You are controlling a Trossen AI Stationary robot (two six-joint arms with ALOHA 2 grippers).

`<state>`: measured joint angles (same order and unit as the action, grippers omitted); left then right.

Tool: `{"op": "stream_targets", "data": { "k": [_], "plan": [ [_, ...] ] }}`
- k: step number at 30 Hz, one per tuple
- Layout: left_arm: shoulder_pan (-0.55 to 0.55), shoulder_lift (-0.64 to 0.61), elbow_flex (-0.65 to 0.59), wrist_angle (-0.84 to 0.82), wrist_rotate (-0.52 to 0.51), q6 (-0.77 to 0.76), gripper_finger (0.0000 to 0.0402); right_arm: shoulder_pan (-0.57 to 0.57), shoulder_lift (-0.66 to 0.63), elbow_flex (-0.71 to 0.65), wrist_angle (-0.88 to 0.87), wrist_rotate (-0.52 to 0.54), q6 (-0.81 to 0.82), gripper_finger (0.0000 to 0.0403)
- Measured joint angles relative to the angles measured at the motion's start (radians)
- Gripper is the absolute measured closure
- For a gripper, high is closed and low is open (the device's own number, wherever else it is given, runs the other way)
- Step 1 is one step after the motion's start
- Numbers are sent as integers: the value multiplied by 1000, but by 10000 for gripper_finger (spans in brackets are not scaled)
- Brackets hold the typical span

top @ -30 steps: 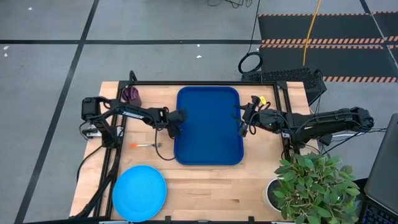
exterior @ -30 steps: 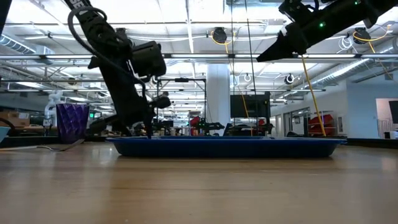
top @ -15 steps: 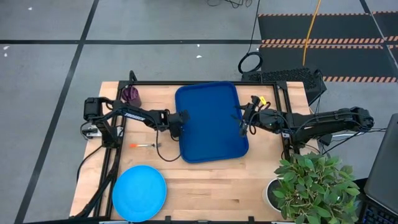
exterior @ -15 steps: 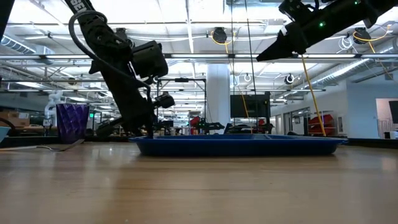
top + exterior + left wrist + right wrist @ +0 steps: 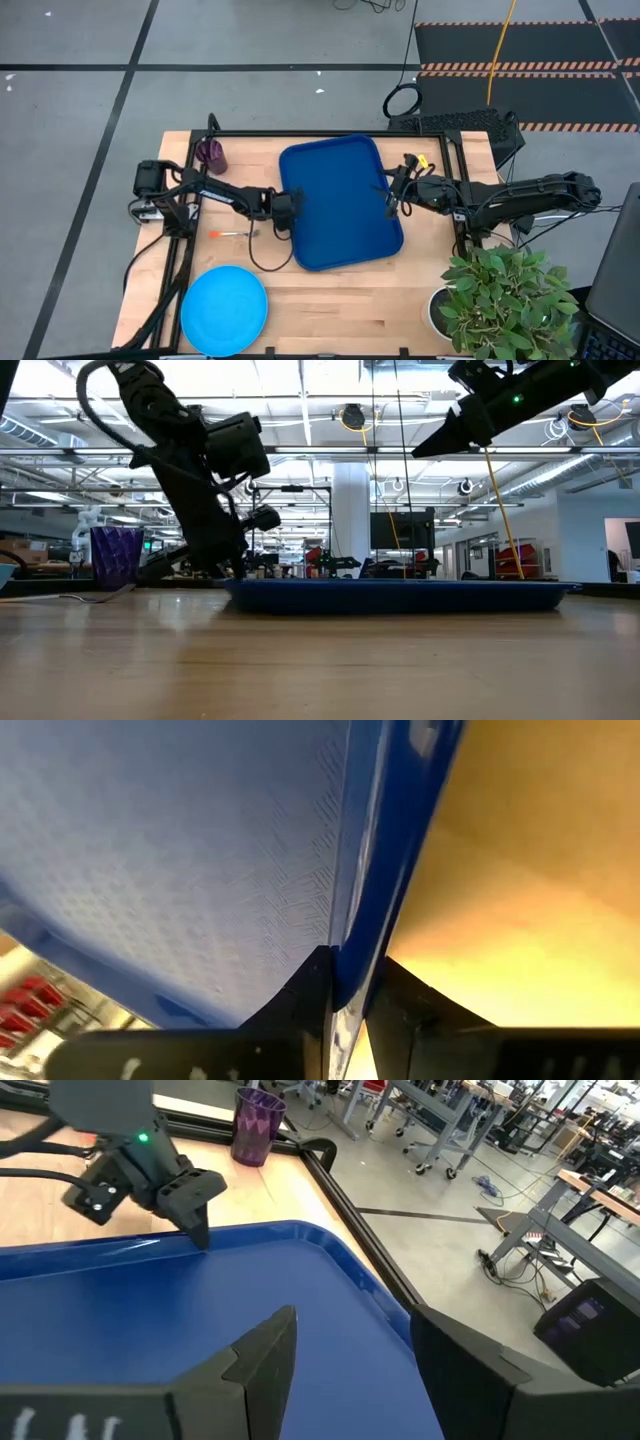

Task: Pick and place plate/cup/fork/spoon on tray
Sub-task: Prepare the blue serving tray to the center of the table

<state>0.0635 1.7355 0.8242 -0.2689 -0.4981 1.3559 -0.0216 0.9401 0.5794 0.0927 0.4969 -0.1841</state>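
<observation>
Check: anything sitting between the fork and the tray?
Nothing visible. The fork lies on bare wood just left of the tray. Only the left gripper, shut on the tray's left rim, hangs near that gap, with its cable looping past the fork's tip. The right gripper hovers open over the right edge.

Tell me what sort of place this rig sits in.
Probably an industrial lab or workshop: exposed ceiling beams and strip lights, a grey concrete floor with taped lines, and hazard-striped black mats beside the wooden table.
</observation>
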Motion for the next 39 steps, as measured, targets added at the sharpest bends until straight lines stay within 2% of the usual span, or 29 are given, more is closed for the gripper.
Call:
{"op": "stream_targets", "data": {
  "k": [13, 22, 30, 39],
  "plan": [
    [-111, 0, 168, -268, 0, -310, 366, 0, 0, 0, 2, 0, 15, 211],
    [-162, -1, 320, -418, 15, -605, 368, 0, 0, 0, 9, 0, 15, 211],
    [-201, -3, 427, -513, 63, -942, 368, 0, 0, 0, 9, 0, 15, 211],
    [-267, -3, 428, -570, 45, -1056, 372, 0, 0, 0, 10, 0, 26, 211]
  ]
}}
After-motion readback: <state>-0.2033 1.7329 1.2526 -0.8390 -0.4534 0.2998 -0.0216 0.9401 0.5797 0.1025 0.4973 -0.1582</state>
